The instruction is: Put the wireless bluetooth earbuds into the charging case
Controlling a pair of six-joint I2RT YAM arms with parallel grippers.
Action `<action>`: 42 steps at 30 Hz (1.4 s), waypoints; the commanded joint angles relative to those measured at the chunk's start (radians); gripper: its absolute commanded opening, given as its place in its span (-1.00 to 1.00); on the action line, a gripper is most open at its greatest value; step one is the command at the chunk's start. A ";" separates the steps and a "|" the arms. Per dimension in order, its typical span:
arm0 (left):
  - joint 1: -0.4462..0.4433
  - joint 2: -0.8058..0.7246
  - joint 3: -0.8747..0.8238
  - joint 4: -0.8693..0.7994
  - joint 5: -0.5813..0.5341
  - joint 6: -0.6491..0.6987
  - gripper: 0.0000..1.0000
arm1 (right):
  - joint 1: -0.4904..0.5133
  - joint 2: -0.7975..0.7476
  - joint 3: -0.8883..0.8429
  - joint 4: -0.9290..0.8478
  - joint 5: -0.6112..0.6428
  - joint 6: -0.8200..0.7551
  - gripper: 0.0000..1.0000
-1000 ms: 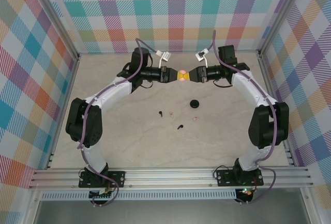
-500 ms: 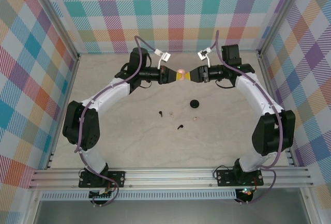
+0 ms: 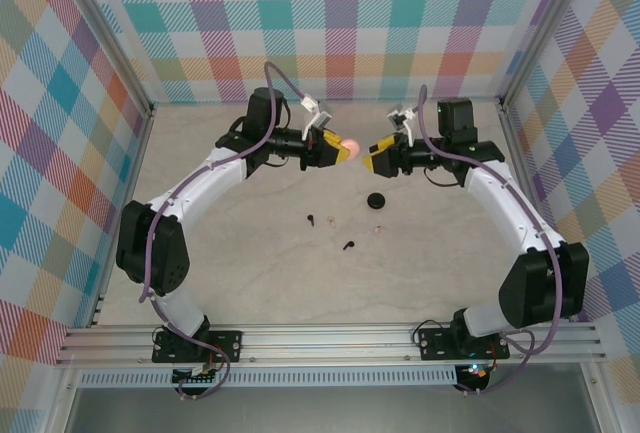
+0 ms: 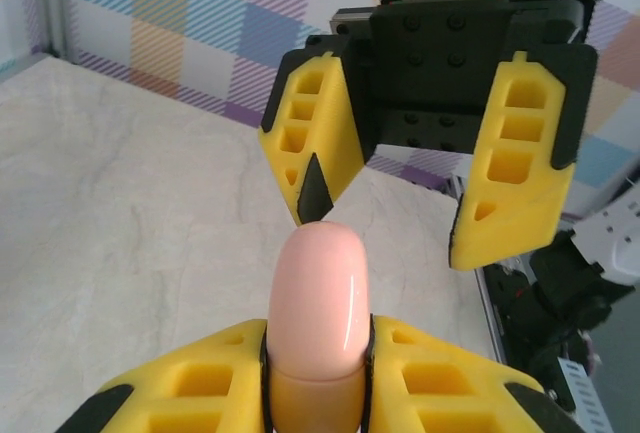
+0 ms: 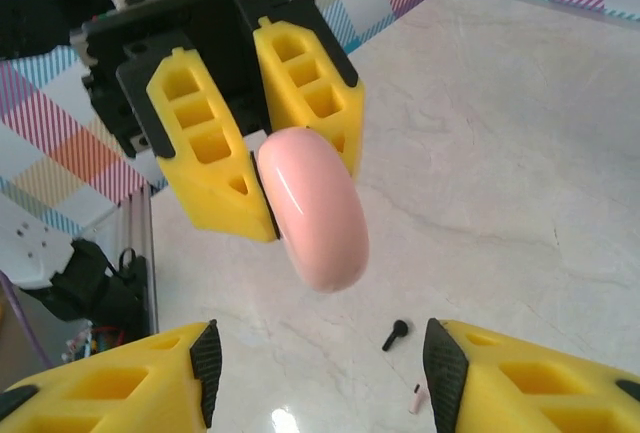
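Observation:
My left gripper (image 3: 340,149) is shut on a round pink charging case (image 3: 351,144), held on edge above the back of the table. In the left wrist view the pink case (image 4: 318,288) sticks up between my yellow fingers (image 4: 190,393). My right gripper (image 3: 376,159) stands open just right of the case, not touching it, and its jaws (image 4: 390,233) face the case. From the right wrist the case (image 5: 315,218) hangs ahead of my open right gripper (image 5: 320,378). Two black earbuds (image 3: 311,220) (image 3: 348,246) and two pale ones (image 3: 331,219) (image 3: 377,228) lie on the table.
A round black case (image 3: 376,200) lies flat on the table below the right gripper. The right wrist view catches one black earbud (image 5: 396,334) and a pale one (image 5: 416,399) on the pale marble-like table (image 5: 520,153). Checked walls (image 3: 340,23) close in the back and sides.
The right gripper has opened, let go of the pink case and drawn back to the right. The left gripper keeps the case and has tilted slightly.

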 commanded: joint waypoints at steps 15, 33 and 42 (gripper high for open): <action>-0.006 -0.043 0.043 -0.168 0.152 0.173 -0.59 | 0.035 0.066 0.139 -0.140 -0.126 -0.189 0.04; -0.035 -0.071 0.021 -0.177 0.153 0.271 -0.66 | 0.087 0.132 0.189 -0.170 -0.073 -0.176 -0.08; -0.036 -0.075 0.011 -0.155 0.155 0.271 -0.67 | 0.096 0.142 0.196 -0.209 -0.075 -0.203 -0.12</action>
